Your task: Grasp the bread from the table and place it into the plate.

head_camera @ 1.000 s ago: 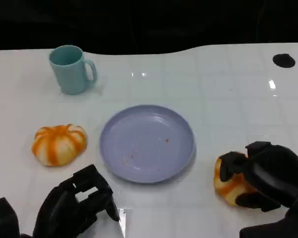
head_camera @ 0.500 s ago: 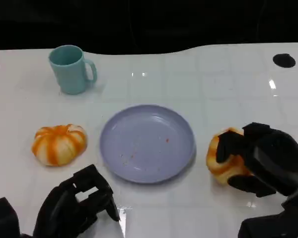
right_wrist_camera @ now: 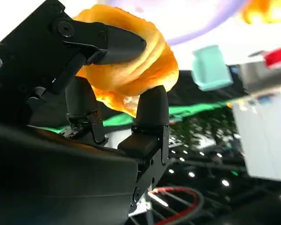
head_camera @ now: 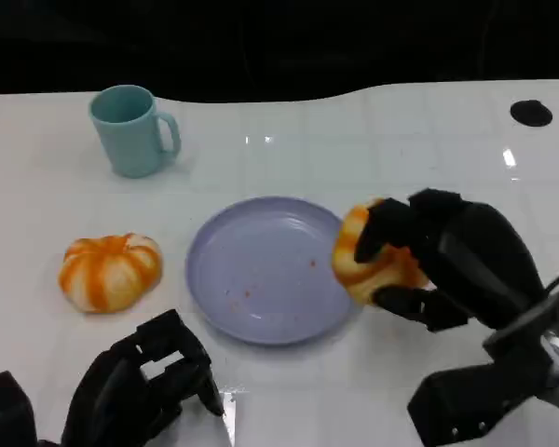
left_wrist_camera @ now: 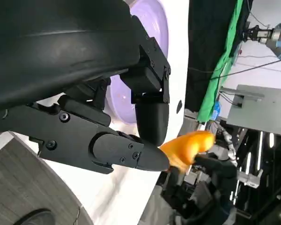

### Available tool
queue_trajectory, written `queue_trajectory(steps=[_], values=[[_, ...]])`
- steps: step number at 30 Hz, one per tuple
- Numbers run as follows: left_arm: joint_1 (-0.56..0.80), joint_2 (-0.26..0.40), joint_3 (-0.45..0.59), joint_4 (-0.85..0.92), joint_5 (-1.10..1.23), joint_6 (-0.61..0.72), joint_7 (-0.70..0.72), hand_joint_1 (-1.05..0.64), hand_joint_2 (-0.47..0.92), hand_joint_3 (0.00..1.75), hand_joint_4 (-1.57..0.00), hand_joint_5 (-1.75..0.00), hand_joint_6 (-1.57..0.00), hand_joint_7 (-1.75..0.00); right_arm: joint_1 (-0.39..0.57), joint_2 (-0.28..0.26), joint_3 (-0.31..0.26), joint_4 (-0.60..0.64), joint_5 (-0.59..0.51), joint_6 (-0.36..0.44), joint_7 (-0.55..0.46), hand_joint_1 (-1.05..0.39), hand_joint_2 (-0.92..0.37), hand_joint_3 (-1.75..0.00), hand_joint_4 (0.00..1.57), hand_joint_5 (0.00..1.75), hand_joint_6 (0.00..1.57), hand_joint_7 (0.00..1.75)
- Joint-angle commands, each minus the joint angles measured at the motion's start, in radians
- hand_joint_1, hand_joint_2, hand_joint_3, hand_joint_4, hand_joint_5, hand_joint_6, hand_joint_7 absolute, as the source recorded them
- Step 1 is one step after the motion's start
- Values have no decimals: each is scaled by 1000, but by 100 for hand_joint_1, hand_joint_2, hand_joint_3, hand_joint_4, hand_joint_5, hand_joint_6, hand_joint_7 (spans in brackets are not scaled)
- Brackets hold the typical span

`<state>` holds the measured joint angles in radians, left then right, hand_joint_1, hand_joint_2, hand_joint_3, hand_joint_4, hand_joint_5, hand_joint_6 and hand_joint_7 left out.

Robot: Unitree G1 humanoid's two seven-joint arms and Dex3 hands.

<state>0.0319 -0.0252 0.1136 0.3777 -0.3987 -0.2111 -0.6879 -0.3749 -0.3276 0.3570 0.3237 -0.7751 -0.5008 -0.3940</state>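
Observation:
My right hand grips an orange-and-cream striped bread and holds it in the air at the right rim of the lavender plate. In the right wrist view the bread sits clamped between the black fingers, with the plate's edge behind it. A second striped bread lies on the table left of the plate. My left hand rests low at the near left, fingers curled, holding nothing. The left wrist view shows the plate and the held bread beyond my left hand's fingers.
A teal mug stands at the back left, handle to the right. The white table ends at a dark edge along the back, with black round marks at its far corners.
My right hand has lifted the bread off the table and carried it left, from the near right up to the plate's right rim. The left hand has not moved.

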Motion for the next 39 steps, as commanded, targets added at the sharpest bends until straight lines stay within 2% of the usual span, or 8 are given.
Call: queue_trajectory(steps=[1, 9, 13, 24, 26, 30, 32, 39], values=[[4, 15, 4, 1, -10, 9, -7, -62, 92, 9, -70, -175, -67, -139, -54, 37, 10, 23, 10, -9, -3, -27, -39, -137, 100, 175, 69, 175], [1, 15, 5, 4, -13, 7, -13, -61, 92, 9, -68, -175, -67, -138, -144, 122, 58, 99, 11, -7, 28, -19, -27, -144, 102, 175, 74, 175], [5, 17, 2, -2, -6, -1, -9, -62, 92, 10, -68, -175, -67, -138, -188, 157, 80, 166, 12, -3, 47, -13, -32, -117, 102, 175, 84, 148], [15, 16, -4, -20, -8, 14, -2, -62, 92, 9, -69, -175, -67, -139, -300, 233, 119, 424, 12, 5, 23, -7, -27, -139, 98, 175, 81, 163], [19, 16, -5, -26, -7, 18, 2, -62, 92, 9, -69, -175, -67, -139, -313, 240, 124, 461, 14, 27, 39, -9, -35, -131, 93, 175, 85, 139], [24, 14, -7, -34, -7, 21, 2, -62, 92, 9, -68, -175, -67, -139, -343, 237, 147, 520, 15, 47, 100, -18, -47, -92, 79, 131, 89, 47], [23, 13, -7, -32, -10, 17, -3, -62, 92, 9, -68, -175, -67, -139, -357, 217, 168, 512, 10, 70, 196, -33, -75, -51, 49, 71, 67, 16], [21, 10, -7, -29, -9, 11, -3, -62, 92, 10, -68, -175, -67, -139, -355, 188, 198, 480, 2, 82, 258, -68, -92, -31, 10, 26, 30, 0]])
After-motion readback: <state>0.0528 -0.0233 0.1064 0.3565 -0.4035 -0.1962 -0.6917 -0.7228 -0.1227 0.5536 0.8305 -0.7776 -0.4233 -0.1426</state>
